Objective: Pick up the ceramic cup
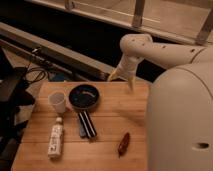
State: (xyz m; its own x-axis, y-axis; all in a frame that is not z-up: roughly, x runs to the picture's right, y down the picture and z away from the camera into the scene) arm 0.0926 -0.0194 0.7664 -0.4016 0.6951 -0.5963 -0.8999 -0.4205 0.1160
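The ceramic cup (57, 102) is small, plain white and stands upright near the left side of the wooden table (112, 145), just left of a dark round bowl (84, 96). My gripper (116, 76) hangs at the end of the white arm (150, 49) above the table's far edge, to the right of the bowl and well apart from the cup.
A white labelled bottle (55, 140) lies at the front left. A dark flat bar-shaped object (86, 124) lies in the middle and a small reddish-brown item (124, 143) to its right. My white body (180, 120) fills the right side. Black gear and cables (15, 90) stand left of the table.
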